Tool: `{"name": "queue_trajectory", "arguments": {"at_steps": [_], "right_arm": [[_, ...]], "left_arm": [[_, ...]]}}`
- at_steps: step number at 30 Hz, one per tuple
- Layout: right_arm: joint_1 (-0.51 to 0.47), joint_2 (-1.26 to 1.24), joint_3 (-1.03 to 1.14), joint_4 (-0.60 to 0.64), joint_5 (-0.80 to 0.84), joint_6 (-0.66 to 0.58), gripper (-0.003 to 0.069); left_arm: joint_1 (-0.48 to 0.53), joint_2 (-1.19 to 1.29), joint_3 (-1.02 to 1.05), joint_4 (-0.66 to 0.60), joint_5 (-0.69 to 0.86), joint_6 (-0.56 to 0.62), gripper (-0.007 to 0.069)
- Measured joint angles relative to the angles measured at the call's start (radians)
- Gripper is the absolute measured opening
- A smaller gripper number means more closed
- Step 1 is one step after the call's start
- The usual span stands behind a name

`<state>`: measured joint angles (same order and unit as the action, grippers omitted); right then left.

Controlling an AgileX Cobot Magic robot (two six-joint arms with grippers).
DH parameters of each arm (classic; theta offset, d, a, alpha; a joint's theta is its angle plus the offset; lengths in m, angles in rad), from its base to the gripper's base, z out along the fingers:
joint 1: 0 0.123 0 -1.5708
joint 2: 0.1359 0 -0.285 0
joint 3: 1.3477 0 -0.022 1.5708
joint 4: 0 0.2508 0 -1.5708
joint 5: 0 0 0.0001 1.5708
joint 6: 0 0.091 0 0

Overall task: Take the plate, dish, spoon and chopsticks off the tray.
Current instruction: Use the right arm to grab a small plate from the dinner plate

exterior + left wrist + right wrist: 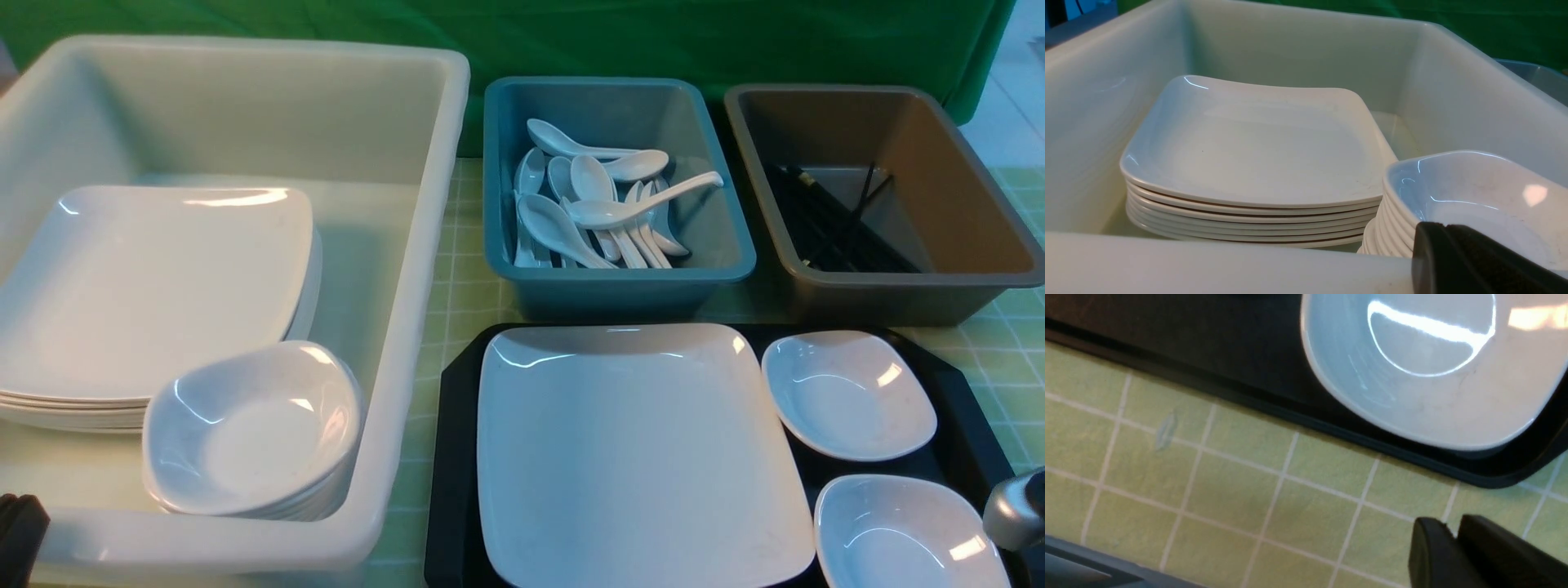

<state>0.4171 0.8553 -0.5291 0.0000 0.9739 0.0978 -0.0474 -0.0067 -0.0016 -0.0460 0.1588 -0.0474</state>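
The black tray (453, 457) lies at the front right. On it are the large white plate (637, 457) and two small white dishes, one farther (849, 396) and one nearer (906, 535). No spoon or chopsticks show on the tray. My left gripper (1431, 230) is shut and empty, at the white bin's near wall, in front of the dish stack (1474, 196); it shows at the front view's lower left corner (18, 527). My right gripper (1447, 531) is slightly open and empty over the green cloth, just off the tray's edge (1208, 388) by the nearer dish (1433, 375).
A big white bin (408, 343) at the left holds a plate stack (147, 286) and a dish stack (253, 429). A blue bin (620, 278) holds several white spoons (604, 212). A brown bin (898, 286) holds black chopsticks (833, 229). A grey part of my right arm (1016, 510) overhangs the tray's right side.
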Motion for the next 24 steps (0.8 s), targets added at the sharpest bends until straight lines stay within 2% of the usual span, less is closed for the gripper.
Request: {"name": "queue_trajectory", "arguments": {"at_steps": [3,5,9,16,20,24], "right_arm": [[0.0,0.0,0.007,0.0,-0.032,-0.032,0.019],[0.0,0.0,0.008,0.0,-0.048,-0.062,0.0297],[0.0,0.0,0.008,0.011,-0.055,-0.098,0.0395],[0.0,0.0,0.008,0.038,-0.062,-0.143,0.0411],[0.003,0.026,0.008,0.148,-0.094,-0.262,0.0412],[0.033,0.122,0.008,0.159,-0.134,-0.291,0.0417]], "left_arm": [[0.0,0.0,0.0,0.0,0.0,0.0,0.0],[0.0,0.0,0.0,0.0,0.0,0.0,0.0],[0.0,0.0,0.0,0.0,0.0,-0.002,0.0],[0.0,0.0,0.0,0.0,0.0,-0.002,0.0],[0.0,0.0,0.0,0.0,0.0,-0.002,0.0],[0.0,0.0,0.0,0.0,0.0,-0.002,0.0]]}}
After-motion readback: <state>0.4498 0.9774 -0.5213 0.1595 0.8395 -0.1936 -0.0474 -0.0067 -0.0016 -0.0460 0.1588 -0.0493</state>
